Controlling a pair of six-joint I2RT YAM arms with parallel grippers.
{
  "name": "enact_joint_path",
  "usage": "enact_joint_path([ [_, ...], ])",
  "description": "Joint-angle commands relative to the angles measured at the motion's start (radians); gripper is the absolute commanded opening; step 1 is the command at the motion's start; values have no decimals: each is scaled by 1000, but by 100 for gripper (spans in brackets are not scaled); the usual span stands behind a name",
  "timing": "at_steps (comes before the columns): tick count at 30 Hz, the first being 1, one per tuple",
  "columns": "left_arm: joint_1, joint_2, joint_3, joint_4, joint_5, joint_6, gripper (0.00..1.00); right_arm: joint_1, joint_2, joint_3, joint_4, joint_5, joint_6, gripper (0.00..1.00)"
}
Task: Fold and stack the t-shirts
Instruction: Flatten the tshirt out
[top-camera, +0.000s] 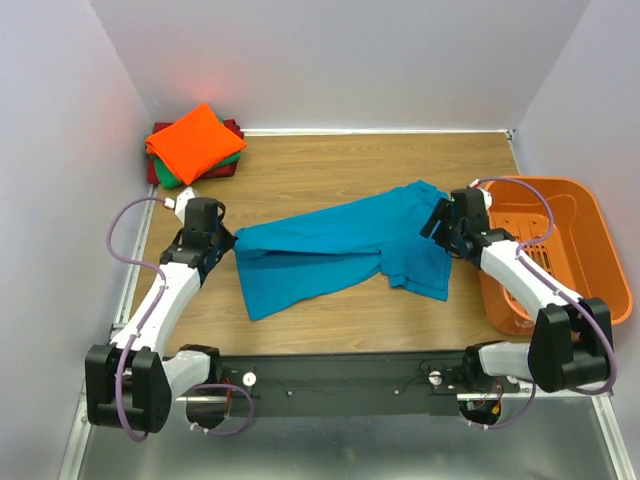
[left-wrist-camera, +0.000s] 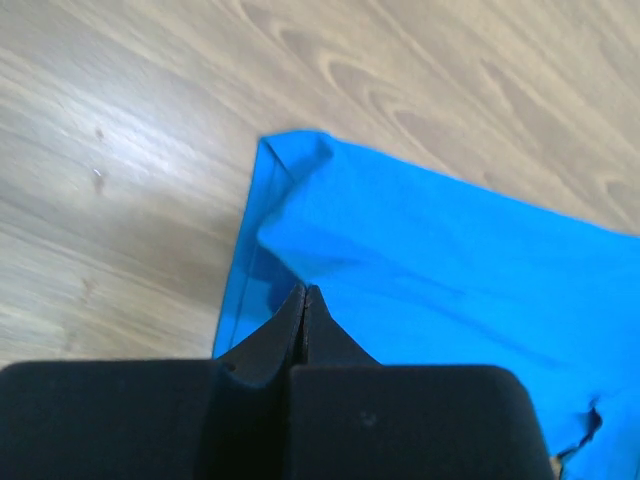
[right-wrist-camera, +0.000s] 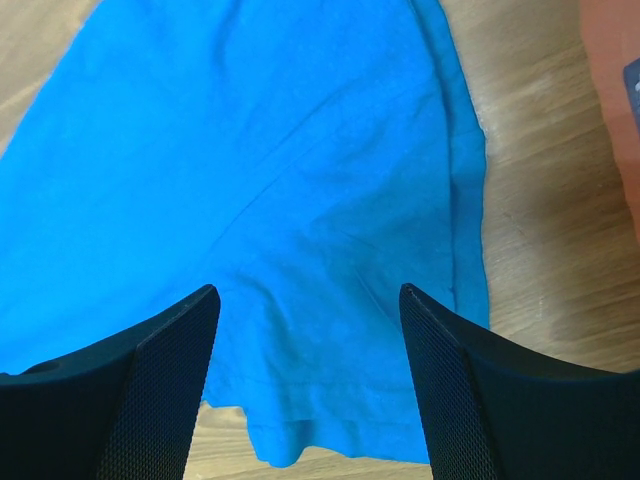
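Top external view: well beyond the left fingers (left-wrist-camera: 286, 330) and off to their left, in the far corner of the wooden counter (top-camera: 330, 170), sits a stack of folded squares, with the orange t-shirt (top-camera: 195, 140) on top, tilted like a diamond, the green t-shirt (top-camera: 172, 179) peeking out beneath it and the dark red t-shirt (top-camera: 155, 167) at the bottom. The left fingers are clenched tight, tip against tip, on the hemmed left edge of the teal-blue t-shirt (top-camera: 330, 250). In the left wrist view the cloth puckers up right at their tips, with a folded corner just ahead of them. From that pinch the shirt stretches rightward across the middle of the counter, rumpled and partly doubled over, its lower flap spreading toward the near edge. Its right end lies under the right fingers (right-wrist-camera: 150, 400), which stand spread wide apart, holding nothing. The right wrist view shows creased blue cloth filling the gap between them and a seamed edge running just beyond the right-hand finger. Whether the tips touch the cloth I cannot tell. Just to the right of these fingers rests the orange basket (top-camera: 590, 240), slotted, at the counter's right side.
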Motion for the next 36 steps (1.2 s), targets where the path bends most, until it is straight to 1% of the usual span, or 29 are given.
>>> enact_joint_path([
  [1, 58, -9, 43, -6, -5, 36, 0, 2, 45, 1, 10, 37, -8, 79],
  [6, 129, 20, 86, 19, 27, 53, 0, 0, 118, 19, 14, 82, -2, 79],
  [7, 164, 32, 96, 31, 49, 56, 0, 2, 149, 36, 14, 86, -3, 78],
  [8, 173, 40, 102, 35, 53, 58, 0, 2, 161, 47, 16, 91, -3, 78],
  [10, 184, 61, 121, 45, 62, 61, 0, 2, 198, 77, 20, 114, -5, 77],
  [16, 187, 106, 129, 77, 96, 65, 0, 0, 308, 182, 43, 113, -3, 75],
  [17, 187, 111, 126, 82, 104, 65, 0, 2, 340, 196, 43, 113, -3, 74],
  [18, 189, 109, 126, 85, 105, 65, 0, 2, 356, 209, 45, 113, -3, 71],
  [21, 189, 109, 121, 91, 110, 69, 0, 0, 396, 236, 57, 114, 1, 70],
  [22, 189, 111, 122, 91, 112, 70, 0, 2, 403, 237, 59, 117, 1, 66],
  [23, 187, 111, 123, 92, 112, 73, 0, 2, 420, 236, 59, 129, 3, 65],
  [24, 189, 111, 123, 94, 113, 75, 0, 0, 420, 231, 60, 139, 4, 65],
  [25, 189, 112, 124, 95, 116, 76, 0, 2, 431, 228, 63, 146, 6, 61],
  [28, 189, 117, 127, 95, 122, 79, 0, 2, 428, 205, 79, 156, 10, 60],
  [30, 189, 120, 124, 97, 127, 79, 0, 2, 425, 191, 88, 152, 18, 54],
  [34, 189, 118, 126, 100, 130, 79, 0, 0, 428, 193, 96, 151, 18, 54],
  [36, 189, 120, 127, 100, 130, 79, 0, 2, 437, 199, 99, 143, 20, 49],
])
